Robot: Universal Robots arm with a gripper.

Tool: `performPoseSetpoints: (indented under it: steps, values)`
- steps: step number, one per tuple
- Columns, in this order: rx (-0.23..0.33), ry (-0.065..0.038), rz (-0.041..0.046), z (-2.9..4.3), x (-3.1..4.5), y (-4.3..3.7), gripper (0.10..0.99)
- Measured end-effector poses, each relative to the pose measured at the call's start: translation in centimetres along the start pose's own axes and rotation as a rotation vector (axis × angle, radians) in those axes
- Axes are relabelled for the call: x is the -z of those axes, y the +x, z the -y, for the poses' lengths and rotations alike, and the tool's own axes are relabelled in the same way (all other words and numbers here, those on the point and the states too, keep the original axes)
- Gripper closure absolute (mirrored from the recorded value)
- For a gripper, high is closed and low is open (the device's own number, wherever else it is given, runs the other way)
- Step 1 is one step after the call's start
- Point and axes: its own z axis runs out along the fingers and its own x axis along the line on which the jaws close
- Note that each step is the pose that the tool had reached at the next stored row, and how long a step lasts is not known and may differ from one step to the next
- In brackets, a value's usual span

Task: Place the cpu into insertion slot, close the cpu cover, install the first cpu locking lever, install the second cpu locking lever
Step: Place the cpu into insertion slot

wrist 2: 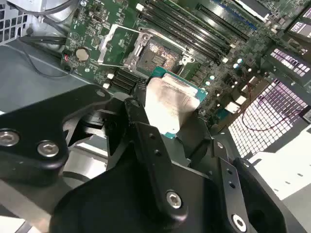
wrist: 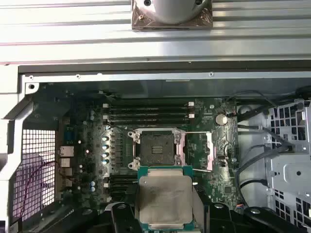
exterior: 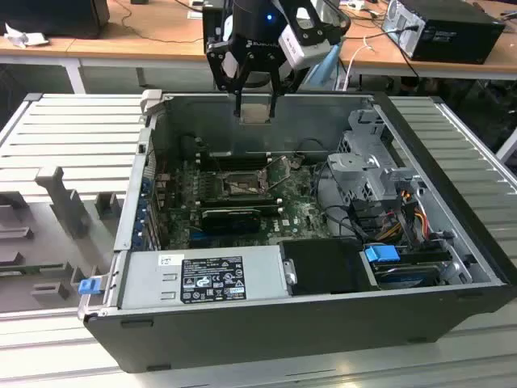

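Observation:
My gripper hangs above the motherboard in the open computer case, shut on the cpu, a flat pale silver square. In both wrist views the cpu sits level between the black fingers. Lower down on the motherboard is the insertion slot, a square black socket with a metal rim and nothing in it. The cpu cover is swung open beside the socket. A thin locking lever stands raised next to it.
Long black memory slots run beside the socket. A black heatsinked card, the power supply and a drive cage with cables fill the rest of the case. Ribbed grey tabletop surrounds the case.

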Motion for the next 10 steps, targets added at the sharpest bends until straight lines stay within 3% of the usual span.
performPoseSetpoints:
  steps: [3,10]
  values:
    - [-0.09,-0.002,0.008,0.0,-0.01,0.0,0.557]
    - [-0.103,-0.002,0.0091,0.03,-0.16,0.0,0.557]
